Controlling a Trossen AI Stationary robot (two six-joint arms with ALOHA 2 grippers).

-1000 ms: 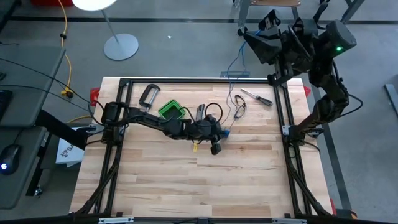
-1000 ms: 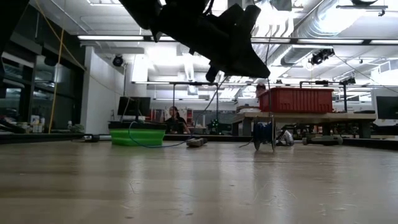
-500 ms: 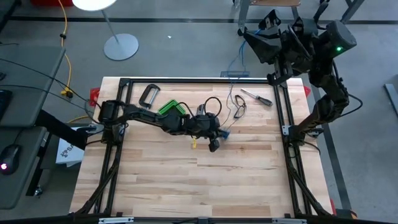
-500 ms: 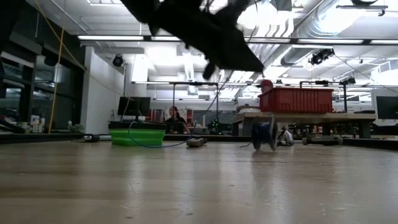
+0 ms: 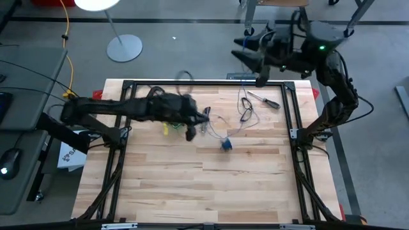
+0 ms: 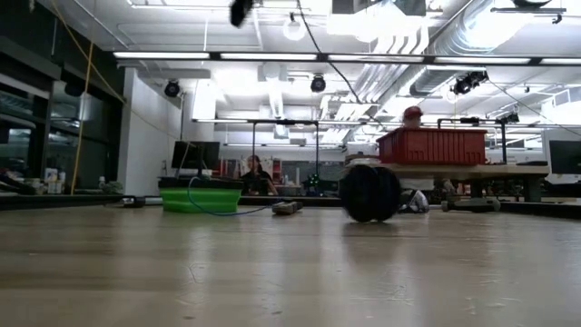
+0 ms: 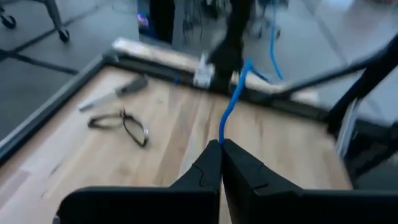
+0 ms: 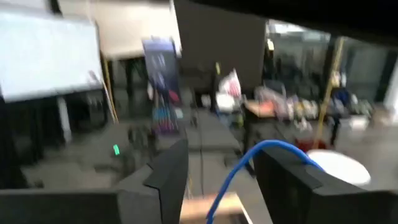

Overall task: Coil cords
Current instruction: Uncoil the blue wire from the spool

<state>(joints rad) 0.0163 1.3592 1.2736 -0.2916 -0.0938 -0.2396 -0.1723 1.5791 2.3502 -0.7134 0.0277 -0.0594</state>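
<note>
While the wire is pinched between the closed fingers of the left gripper, held over the middle of the desk, slack can be drawn from the spool, which lies near the middle of the desk. The right gripper is held beyond the far right edge, fingers apart, with a blue strand between them but not clamped. Spectacles and a screwdriver are left just by the wire's run, where snagging is judged possible.
</note>
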